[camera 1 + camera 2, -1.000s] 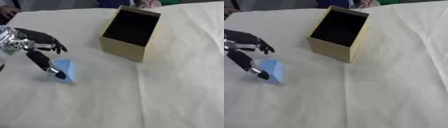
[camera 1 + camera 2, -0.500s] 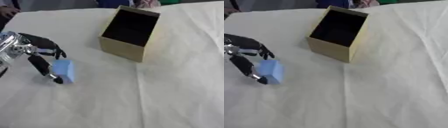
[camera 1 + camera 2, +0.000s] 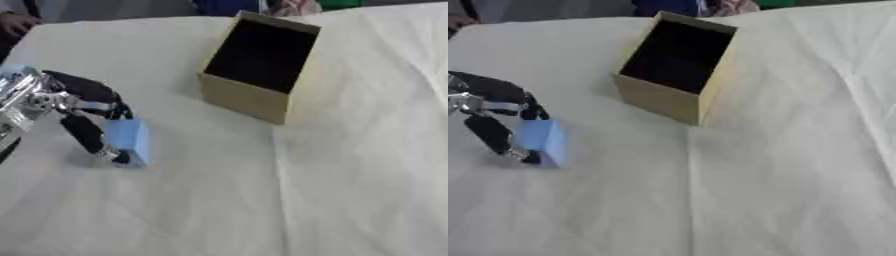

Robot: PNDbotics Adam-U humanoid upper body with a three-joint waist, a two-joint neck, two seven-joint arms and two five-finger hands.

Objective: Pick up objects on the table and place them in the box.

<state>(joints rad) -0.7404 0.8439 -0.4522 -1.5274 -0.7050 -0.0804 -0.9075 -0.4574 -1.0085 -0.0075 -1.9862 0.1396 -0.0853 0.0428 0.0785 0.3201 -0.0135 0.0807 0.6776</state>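
The grasp step was judged to be in hand: the left hand (image 3: 83, 112) was seen at the left of the table (image 3: 350, 190), its dark fingers (image 3: 87, 135) and thumb curled about a small light-blue block (image 3: 129, 141), with the thumb on the block's near side and the fingers at its far side. The block was pinched, not merely touched, though its lower corner appeared to be on or just above the cloth (contact with the cloth could not be settled from either view). The right hand was not in view. The block was seen as a pale blue, flat-faced, box-like piece, roughly equal-sided and slightly tilted; no markings could be made out on it, and its faces looked smooth and rigid. It lay well to the left of the box (image 3: 258, 70), nearer the robot. The box was recorded as tan cardboard, open at the top, dark inside, set askew toward the far middle of the table, with nothing visible in it. The next move was judged to call for a lift clear of the cloth, a carry to the right and away toward the opening, and a release only once the block was above the dark interior, clear of the near wall.
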